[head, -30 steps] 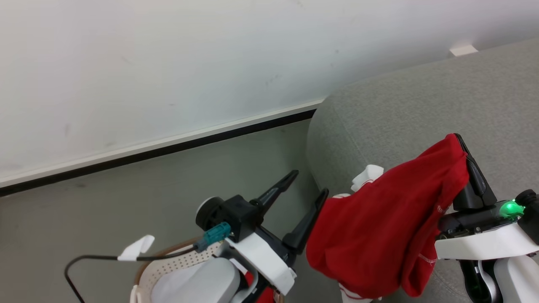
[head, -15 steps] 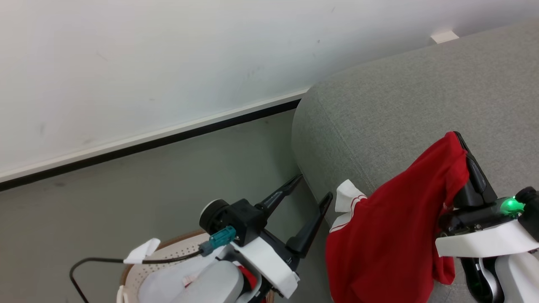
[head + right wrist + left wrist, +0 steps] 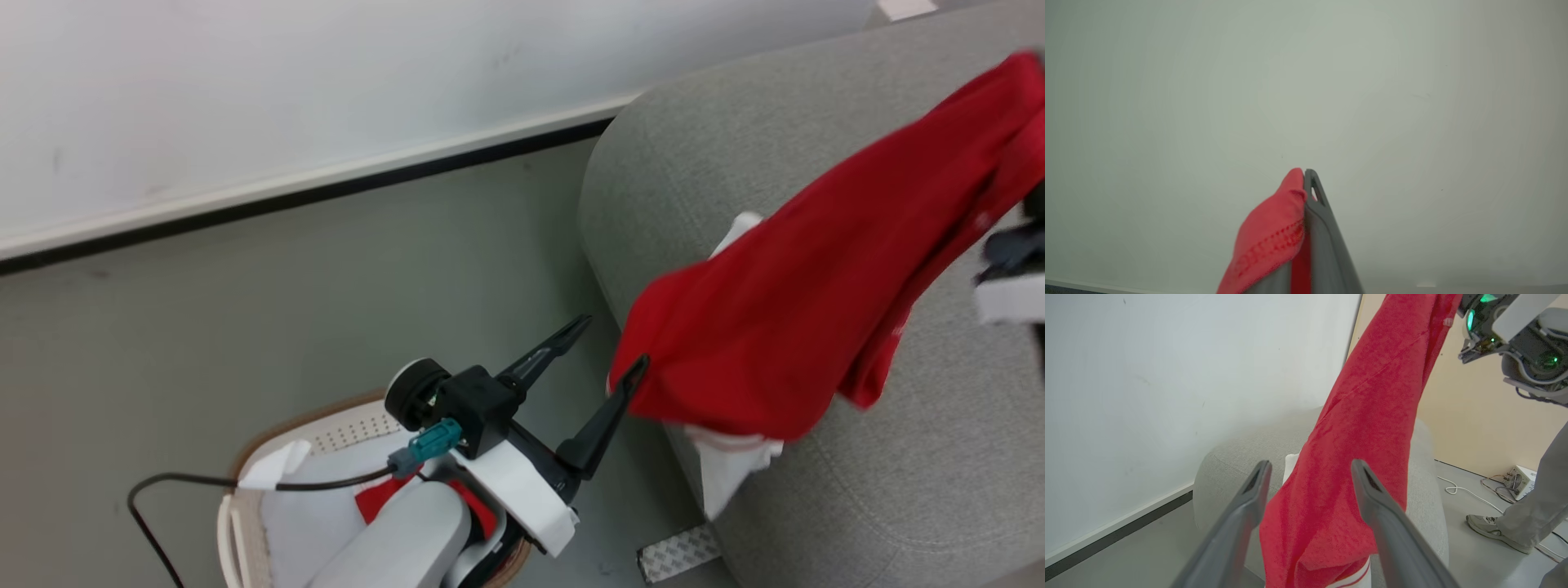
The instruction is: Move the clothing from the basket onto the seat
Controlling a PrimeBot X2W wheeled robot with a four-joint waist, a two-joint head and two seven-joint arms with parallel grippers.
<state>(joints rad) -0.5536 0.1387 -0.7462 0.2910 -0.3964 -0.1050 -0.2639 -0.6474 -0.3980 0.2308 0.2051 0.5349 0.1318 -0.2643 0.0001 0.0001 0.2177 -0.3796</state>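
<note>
Right claw clamped on the clothing, which hangs in the air over the seat's left edge — white trim dangling low. Left claw gapes wide and empty just left of it, beside the basket, which sits on the floor and holds more red cloth.

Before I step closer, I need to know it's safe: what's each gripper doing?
Left gripper: open, holding nothing.
Right gripper: shut on the red sports garment.

Red clothing hangs above the grey seat, cream basket nearby.
</note>
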